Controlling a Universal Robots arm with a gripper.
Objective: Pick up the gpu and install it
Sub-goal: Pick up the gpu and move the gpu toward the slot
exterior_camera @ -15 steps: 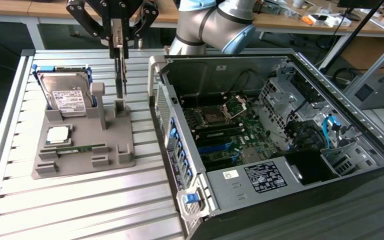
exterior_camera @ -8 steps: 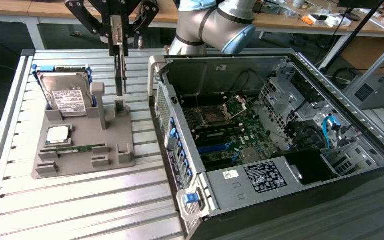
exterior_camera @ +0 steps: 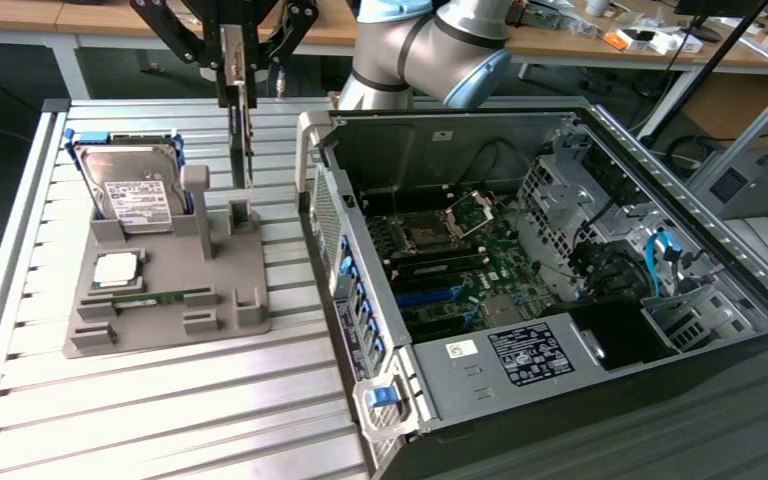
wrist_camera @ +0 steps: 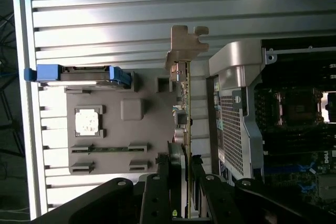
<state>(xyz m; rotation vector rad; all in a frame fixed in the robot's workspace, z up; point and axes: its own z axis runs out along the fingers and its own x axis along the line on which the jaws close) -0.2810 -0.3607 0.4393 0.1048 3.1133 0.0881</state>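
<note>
Close beside the computer case [exterior_camera: 704, 230], toward the exterior view's left, a grey holder [exterior_camera: 244, 318] lies on the worktop [exterior_camera: 157, 420]. In it sit a hard drive [exterior_camera: 137, 195] in a blue frame, a square chip [exterior_camera: 117, 268] and a thin memory stick [exterior_camera: 157, 298]. Closer to the case, over the holder's side, hangs the end effector [exterior_camera: 233, 98]. It is closed on the gpu [exterior_camera: 239, 150], with the card pinched flat between its fingers [wrist_camera: 176, 169]. The gpu is held upright on edge by the end effector, so its long side runs level, from front to back. Its silver bracket [wrist_camera: 186, 43] is at the end away from the fingers. Its lower edge is right over a slotted post [exterior_camera: 241, 212] on the holder; I cannot tell if they touch. The case lies open just beside the holder, toward the exterior view's right, with a green board [exterior_camera: 451, 260] inside. Between the gpu and that board stands the case's tall side wall [exterior_camera: 337, 230], so I think a straight path across is blocked. The robot arm [exterior_camera: 424, 50] leans in from behind the case.
</note>
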